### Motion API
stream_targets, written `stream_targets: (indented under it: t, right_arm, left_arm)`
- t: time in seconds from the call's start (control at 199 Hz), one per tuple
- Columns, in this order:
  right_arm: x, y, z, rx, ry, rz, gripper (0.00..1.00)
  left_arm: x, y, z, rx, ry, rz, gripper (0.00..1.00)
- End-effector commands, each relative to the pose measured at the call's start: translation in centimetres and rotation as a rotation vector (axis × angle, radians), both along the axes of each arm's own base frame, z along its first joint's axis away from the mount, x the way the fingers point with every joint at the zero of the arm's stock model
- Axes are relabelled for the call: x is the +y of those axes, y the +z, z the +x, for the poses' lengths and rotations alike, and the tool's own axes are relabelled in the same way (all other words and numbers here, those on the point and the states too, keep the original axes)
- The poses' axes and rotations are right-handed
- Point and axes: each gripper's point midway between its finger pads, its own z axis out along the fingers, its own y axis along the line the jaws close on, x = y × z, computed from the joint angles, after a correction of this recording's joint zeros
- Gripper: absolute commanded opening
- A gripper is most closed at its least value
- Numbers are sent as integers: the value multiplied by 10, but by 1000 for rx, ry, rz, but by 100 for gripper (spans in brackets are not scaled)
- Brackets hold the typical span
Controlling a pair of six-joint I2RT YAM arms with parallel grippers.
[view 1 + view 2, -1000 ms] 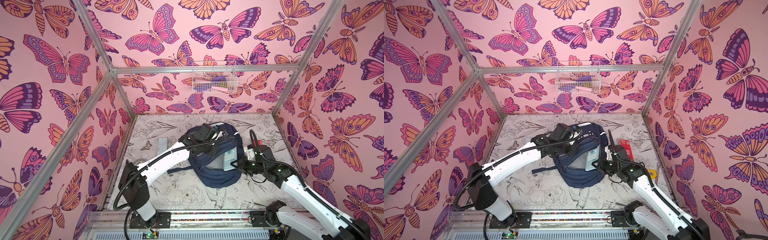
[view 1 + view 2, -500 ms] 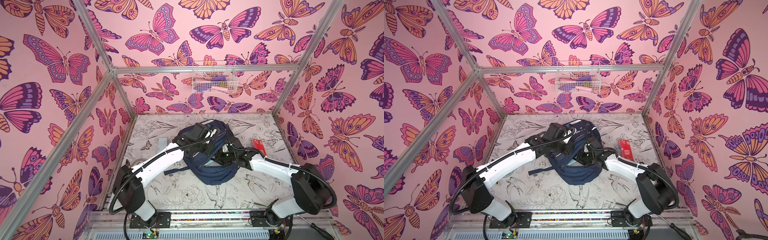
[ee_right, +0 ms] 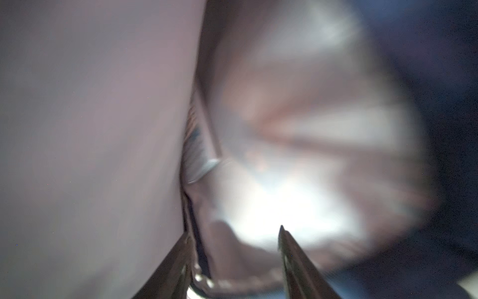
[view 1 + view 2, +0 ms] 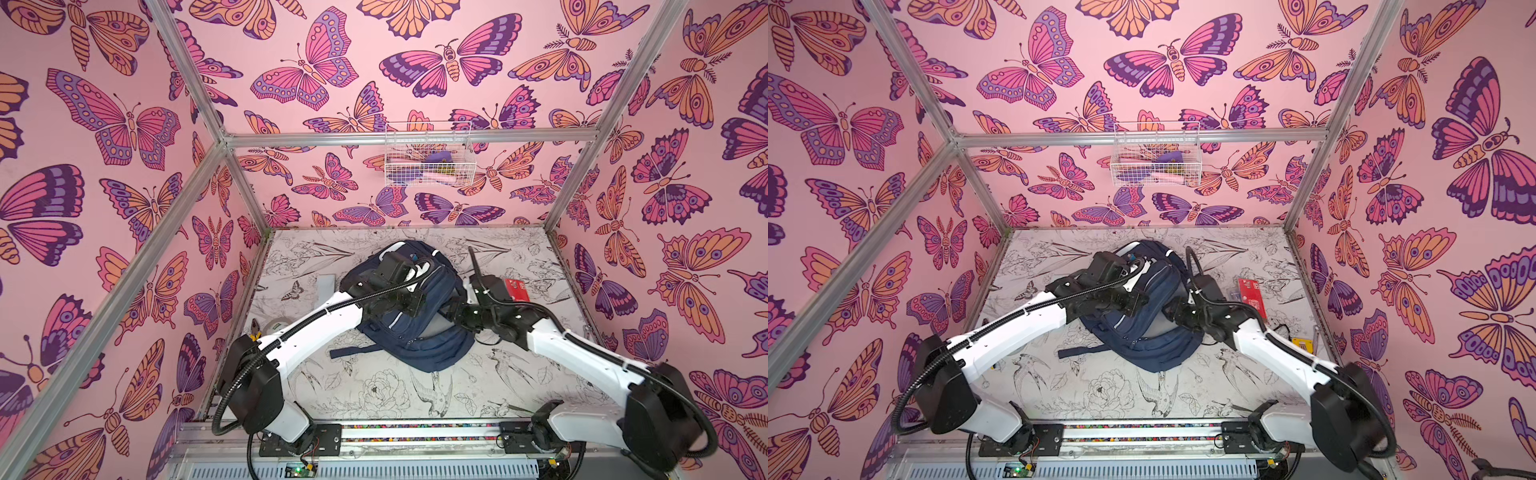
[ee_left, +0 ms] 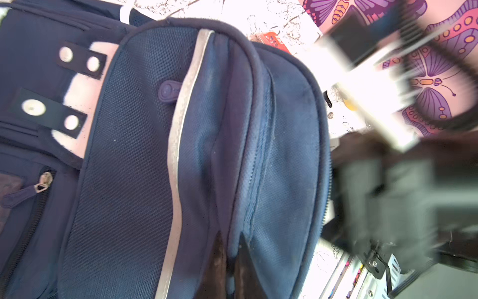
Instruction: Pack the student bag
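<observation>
A second ago the right gripper held a pale flat item at the large navy-blue fabric student bag. That item is now out of sight in the top views, and the gripper sits at the bag's right side with its jaws apart. There is one bag, mid-table on the flower-printed white table, one flat red packet and one white wire basket. Only the left wrist view shows the left gripper clenched on a fold of the bag. A top view and the left wrist view show a small yellow object.

Top views are bright and even; the right wrist view is blurred with white glare.
</observation>
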Motion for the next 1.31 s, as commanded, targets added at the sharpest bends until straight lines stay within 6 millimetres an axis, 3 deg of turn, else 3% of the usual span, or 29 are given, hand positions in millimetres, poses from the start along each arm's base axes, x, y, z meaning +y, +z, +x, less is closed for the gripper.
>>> stream_targets:
  t: [0.0, 0.096, 0.176, 0.377, 0.533, 0.709, 0.82, 0.845, 0.885, 0.911, 0.961, 1.087, 1.117, 1.127, 1.303]
  right_arm:
    - [-68, -7, -21, 32, -137, -215, 53]
    - [-91, 14, -28, -24, -168, -253, 54]
    - [-95, 25, -29, -34, -149, -272, 54]
    - [-55, 30, -13, -9, 0, -178, 55]
    - [-24, 29, 6, 7, 53, -65, 56]
    - [-12, 26, 20, 22, 57, -24, 56]
    - [-24, 21, 20, 44, 4, -81, 55]
    - [-29, 19, 19, 49, -10, -103, 55]
    - [-37, 18, 17, 54, -35, -142, 55]
    - [-41, 18, 16, 57, -44, -160, 55]
    - [-49, 17, 13, 59, -64, -192, 55]
    - [-60, 22, 7, 43, -85, -224, 55]
    - [-60, 24, 6, 38, -85, -224, 55]
    - [-60, 24, 6, 38, -85, -226, 55]
    - [-62, 38, 4, -2, -79, -226, 55]
  left_arm:
    - [-1, 12, -11, -23, -63, -51, 0]
    - [1, -2, -25, 26, -112, -37, 0]
    - [0, -10, -39, 78, -162, -45, 0]
    - [1, -23, -73, 163, -271, -75, 0]
    - [0, -24, -84, 163, -308, -75, 0]
    - [2, -37, -90, 163, -320, -40, 0]
    - [6, -50, -88, 183, -289, -8, 0]
    - [7, -51, -86, 183, -272, 0, 8]
    - [11, -53, -80, 173, -232, 21, 33]
    - [14, -54, -75, 163, -200, 35, 43]
    - [21, -51, -66, 128, -141, 59, 55]
    - [53, -36, -30, 11, 65, 123, 73]
    - [63, -31, -21, -7, 122, 132, 96]
    - [67, -30, -18, -10, 141, 135, 99]
    - [135, -13, 31, -90, 429, 239, 100]
